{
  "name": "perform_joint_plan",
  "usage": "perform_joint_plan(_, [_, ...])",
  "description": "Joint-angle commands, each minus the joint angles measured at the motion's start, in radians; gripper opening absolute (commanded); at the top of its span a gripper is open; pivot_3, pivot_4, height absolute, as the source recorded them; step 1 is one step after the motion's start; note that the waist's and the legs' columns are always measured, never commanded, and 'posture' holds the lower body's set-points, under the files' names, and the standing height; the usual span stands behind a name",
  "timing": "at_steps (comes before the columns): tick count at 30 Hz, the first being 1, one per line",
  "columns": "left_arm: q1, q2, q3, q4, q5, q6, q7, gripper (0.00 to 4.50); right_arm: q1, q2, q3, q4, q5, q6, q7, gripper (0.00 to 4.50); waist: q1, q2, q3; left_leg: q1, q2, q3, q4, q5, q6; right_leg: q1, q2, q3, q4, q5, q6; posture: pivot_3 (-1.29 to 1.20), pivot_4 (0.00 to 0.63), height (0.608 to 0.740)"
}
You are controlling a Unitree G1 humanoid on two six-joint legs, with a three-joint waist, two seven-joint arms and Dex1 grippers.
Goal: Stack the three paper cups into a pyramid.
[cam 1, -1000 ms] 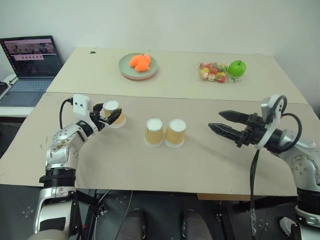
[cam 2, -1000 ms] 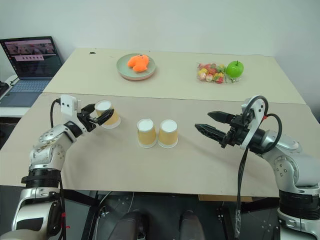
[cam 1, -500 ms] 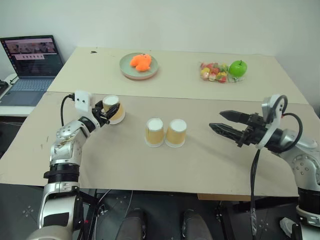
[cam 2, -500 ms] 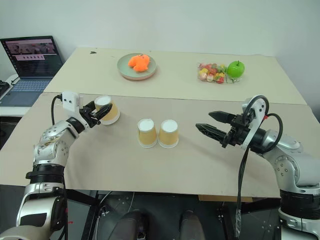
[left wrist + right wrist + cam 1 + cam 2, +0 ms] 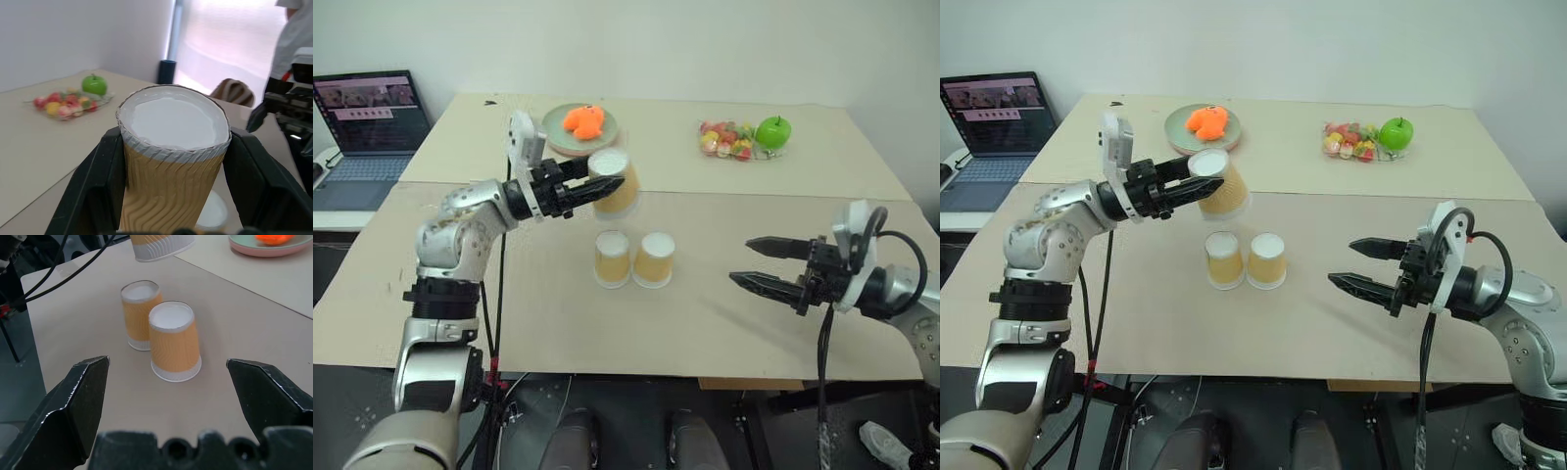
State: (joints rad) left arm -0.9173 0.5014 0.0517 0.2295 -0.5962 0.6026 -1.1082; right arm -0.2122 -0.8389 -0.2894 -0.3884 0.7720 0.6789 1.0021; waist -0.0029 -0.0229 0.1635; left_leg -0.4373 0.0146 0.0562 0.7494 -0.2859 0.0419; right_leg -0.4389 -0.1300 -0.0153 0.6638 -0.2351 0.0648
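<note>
At the far left a laptop (image 5: 374,122) sat open beside the desk (image 5: 558,323). My left gripper (image 5: 597,183) had its jaws clamped on one paper cup (image 5: 614,184), held in the air, tilted, white base up and slightly toward the left, above and a little behind the two others. Behind it a green plate (image 5: 558,137) carried an orange thing (image 5: 583,119). Below, the two standing cups, the left one (image 5: 612,258) and the right one (image 5: 655,258), stood upside down and touching side by side on the desk. Farther back lay a bag of sweets (image 5: 724,139) and a green apple (image 5: 772,131). My right gripper (image 5: 766,264) hovered well apart from the pair, jaws wide and empty.
</note>
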Motion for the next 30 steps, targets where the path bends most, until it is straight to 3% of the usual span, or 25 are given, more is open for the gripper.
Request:
perform_joint_plan(1, [-0.08,0.008,-0.01,0.074,-0.006,0.004,-0.087,2.43,-0.02,0.004,-0.009,-0.087,0.049,-0.007,-0.009,4.5,0.0,0.0,0.0,0.0,0.0,0.0,0.0,0.0,0.0,0.0,0.0,0.0,0.0,0.0,0.0,0.0,0.15,0.676])
perform_joint_plan(7, [-0.13,0.0,-0.049,0.148,0.014,0.018,-0.173,2.43,-0.013,0.013,0.004,-0.101,0.043,-0.014,-0.041,4.5,0.004,0.0,0.0,-0.001,0.0,0.0,0.0,0.0,0.0,0.0,0.0,0.0,-0.001,0.0,0.0,0.0,0.15,0.676])
perform_joint_plan(14, [-0.04,-0.01,-0.139,0.112,0.089,-0.038,-0.223,2.43,0.008,0.016,-0.003,-0.109,0.051,-0.019,-0.057,4.5,0.009,0.0,0.0,-0.001,0.0,0.0,0.0,0.0,0.0,0.0,0.0,0.001,-0.001,0.0,0.0,0.0,0.15,0.676])
perform_joint_plan(27, [-0.07,-0.042,-0.142,0.193,0.145,-0.101,-0.232,2.43,0.008,0.02,0.012,-0.1,0.039,-0.028,-0.065,4.5,0.013,-0.001,0.0,-0.001,0.0,0.0,0.001,0.0,0.001,0.0,0.0,0.001,-0.001,0.0,0.0,0.0,0.15,0.676])
perform_joint_plan(30, [-0.073,-0.054,-0.144,0.201,0.159,-0.122,-0.223,3.64,0.009,0.019,0.007,-0.098,0.042,-0.028,-0.064,4.5,0.013,-0.001,0.0,-0.001,0.0,0.0,0.001,0.0,0.001,0.0,0.0,0.0,-0.001,0.0,0.0,0.0,0.15,0.676])
